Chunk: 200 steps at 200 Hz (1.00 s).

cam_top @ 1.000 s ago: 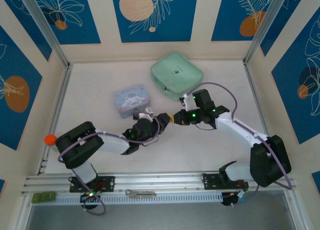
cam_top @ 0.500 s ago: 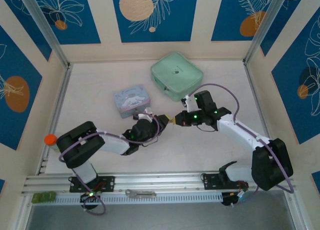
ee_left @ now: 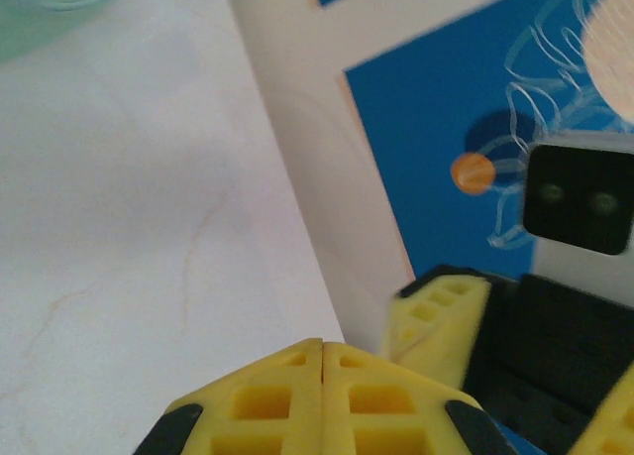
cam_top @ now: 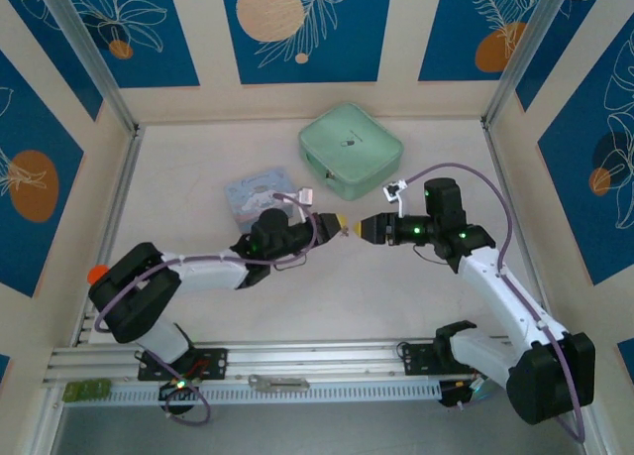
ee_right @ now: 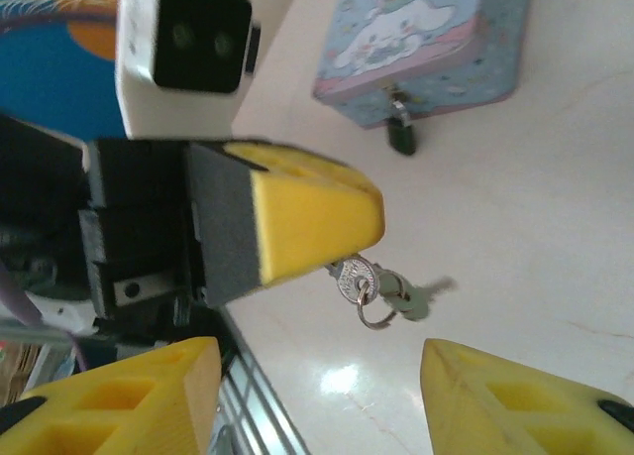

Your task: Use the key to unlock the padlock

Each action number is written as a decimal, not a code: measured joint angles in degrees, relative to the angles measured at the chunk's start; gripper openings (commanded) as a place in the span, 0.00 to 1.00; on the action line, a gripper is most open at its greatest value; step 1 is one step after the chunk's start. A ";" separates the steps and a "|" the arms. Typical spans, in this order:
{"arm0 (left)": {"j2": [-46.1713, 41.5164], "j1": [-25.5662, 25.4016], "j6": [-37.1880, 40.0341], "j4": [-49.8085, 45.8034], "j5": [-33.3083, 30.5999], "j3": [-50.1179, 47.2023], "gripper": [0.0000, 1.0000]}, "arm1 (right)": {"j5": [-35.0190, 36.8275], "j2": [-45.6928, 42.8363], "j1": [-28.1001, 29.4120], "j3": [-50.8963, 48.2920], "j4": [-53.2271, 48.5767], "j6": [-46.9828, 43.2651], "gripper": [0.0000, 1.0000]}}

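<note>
Left gripper (cam_top: 341, 223): closed tight, yellow pads pressed flush together in the left wrist view, pinching one end of the small, thin, silvery metal key (ee_right: 349, 277) at the very tip. Hanging from that key in the right wrist view: a thin wire ring (ee_right: 374, 314) carrying a second pale metal piece (ee_right: 411, 298), both free above the pale marbled table (cam_top: 178, 197). Right gripper (cam_top: 361, 227): jaws wide apart, holding nothing, tips facing the left gripper's tips and just beside them, over the middle of the table. Tiny dark padlock (ee_right: 400, 135): hooked by its shackle at the latch on the front edge of the pale blue cartoon-printed tin box (ee_right: 426, 39), body pointing away from the tin, well apart from the key. Tin box: flat on the table left of centre, partly covered by the left arm in the top view. Behind it, toward the back wall: a mint-green, rounded square zip case (cam_top: 351, 150), lying flat. On the near rail, between the two arm bases: a flat grey metal bar (cam_top: 277, 382).
</note>
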 measured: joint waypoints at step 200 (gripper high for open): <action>-1.53 2.82 7.39 -8.74 17.49 5.75 1.00 | -6.86 -0.17 1.31 -5.99 10.73 1.97 0.00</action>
